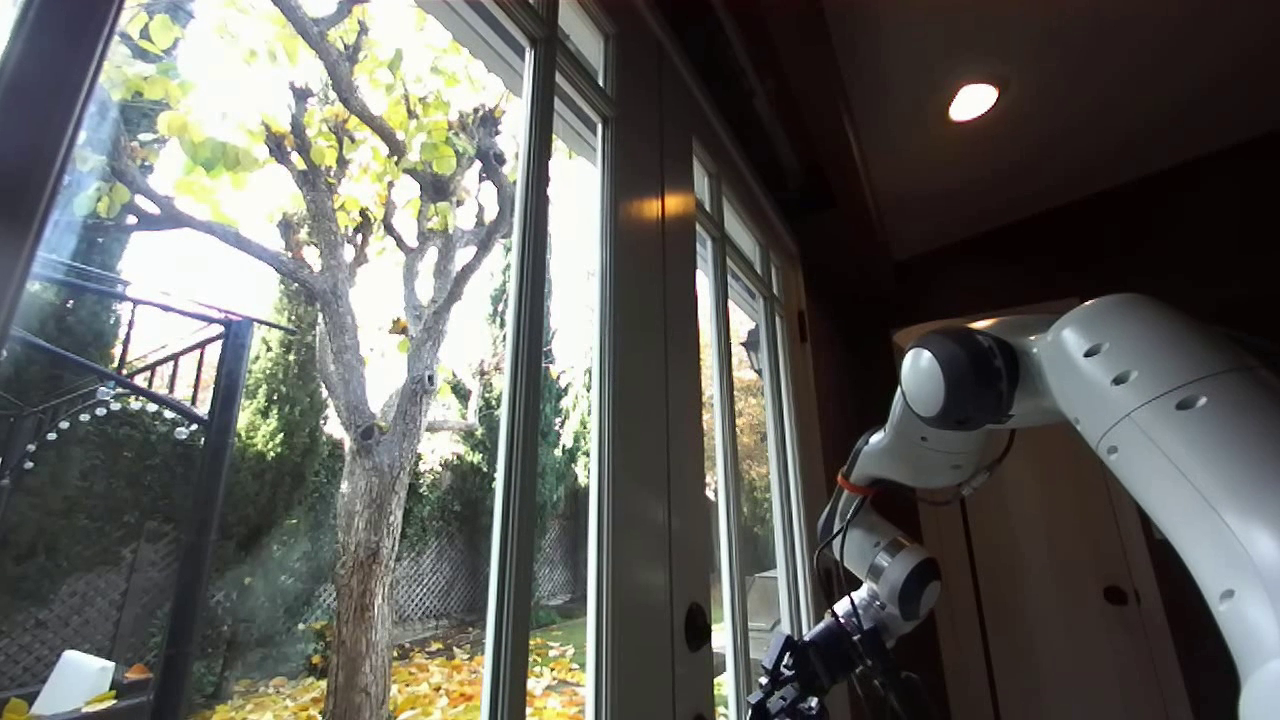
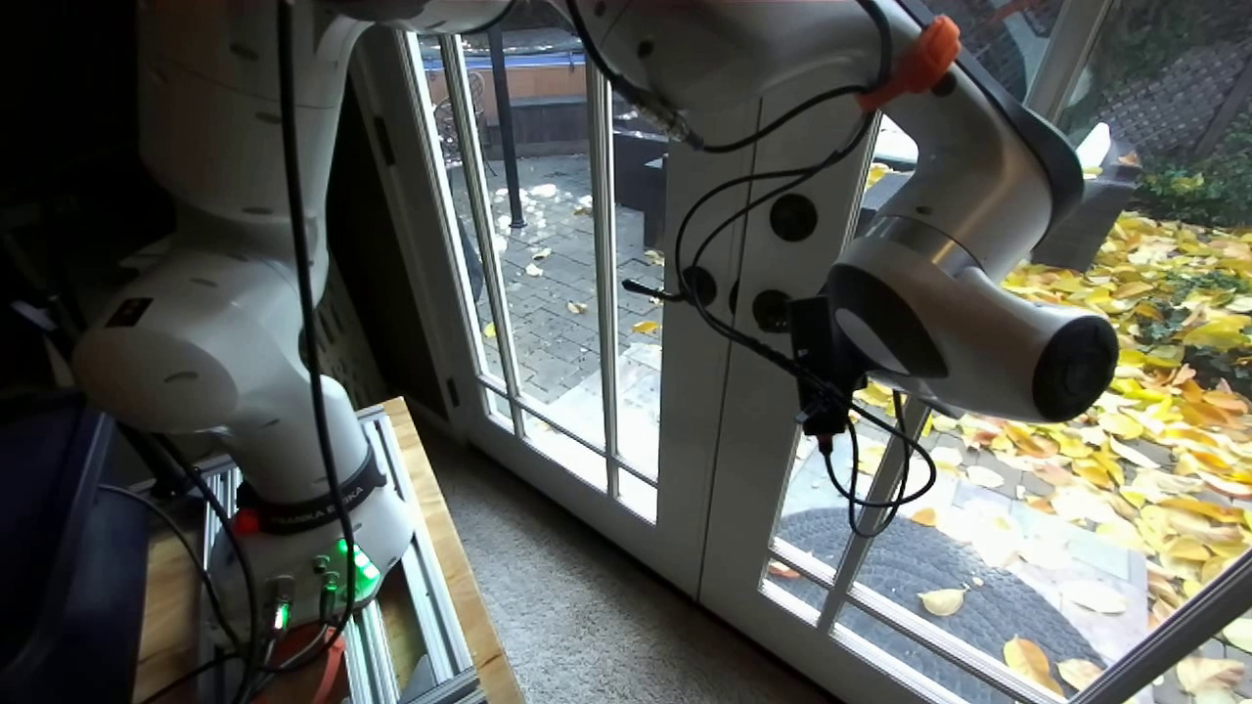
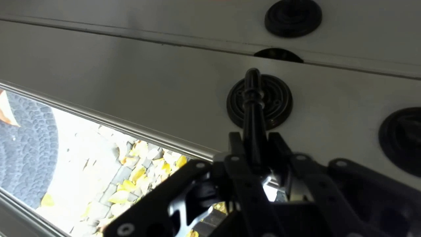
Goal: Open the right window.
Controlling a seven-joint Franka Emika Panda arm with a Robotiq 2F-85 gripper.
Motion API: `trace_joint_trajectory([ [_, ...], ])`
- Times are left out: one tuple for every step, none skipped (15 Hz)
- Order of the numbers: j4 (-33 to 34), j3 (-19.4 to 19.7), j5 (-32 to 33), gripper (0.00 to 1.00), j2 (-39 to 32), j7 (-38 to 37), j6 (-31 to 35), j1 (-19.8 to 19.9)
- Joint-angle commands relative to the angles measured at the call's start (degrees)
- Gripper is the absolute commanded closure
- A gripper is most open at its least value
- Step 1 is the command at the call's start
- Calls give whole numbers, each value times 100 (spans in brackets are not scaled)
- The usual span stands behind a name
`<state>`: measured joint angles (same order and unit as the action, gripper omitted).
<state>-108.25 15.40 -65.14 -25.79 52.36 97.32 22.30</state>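
One leaf to open: the right window (image 1: 740, 440), tall and narrow, stands beside the left leaf (image 2: 690, 420) and looks shut, level with it.
Lever handle (image 3: 254, 113): dark, on the right window's inner edge, running away from the left leaf; by its angle, probably not yet turned.
Gripper (image 3: 256, 136): appears clenched on the lever handle, a finger close along either side; how firmly the pads bear is too dark to tell.
Slip: the likeliest trouble, in my judgement; the lever handle looks round and smooth, so a turn could roll it between the fingers or slide it out of them.
Upper rosette (image 2: 793, 217): on the same upright, above the lever handle. Were it a lock and thrown, turning would free nothing, and a pull would only strain the grip.
Hinge (image 1: 803, 325): a small dark fitting on the far edge, which hints at an inward swing without proving it. Force in the wrong direction would load the wrist.
Arm (image 1: 1150, 400): on the room side; should the right window swing in, the arm's own bulk may block it.
Cables (image 2: 763, 350): looped beside the wrist, near the left leaf's lever (image 2: 650, 290) in an exterior view. A snag there could tug the gripper off line.
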Motion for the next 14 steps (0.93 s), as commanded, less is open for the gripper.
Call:
trace_joint_trajectory([
  [-441,-147,457,94,686,296,-66,-271],
  [-566,-154,654,94,858,318,-33,-350],
  [-742,-173,862,94,1091,381,-7,-434],
  [-833,-189,1086,94,1240,421,116,-505],
  [-926,-205,1320,94,1382,460,212,-562],
  [-1010,-229,1524,94,1511,468,310,-621],
  [-1112,-243,1734,94,1644,469,418,-674],
  [-1202,-262,1926,94,1766,443,505,-719],
  [-1301,-279,2117,94,1896,420,616,-755],
  [-1381,-306,2293,94,2015,416,719,-789],
  [-1472,-330,2474,94,2138,427,843,-821],
  [-1550,-358,2651,94,2253,420,979,-855],
  [-1621,-390,2791,94,2346,429,1081,-874],
  [-1733,-414,3063,94,2442,399,1130,-908],
])
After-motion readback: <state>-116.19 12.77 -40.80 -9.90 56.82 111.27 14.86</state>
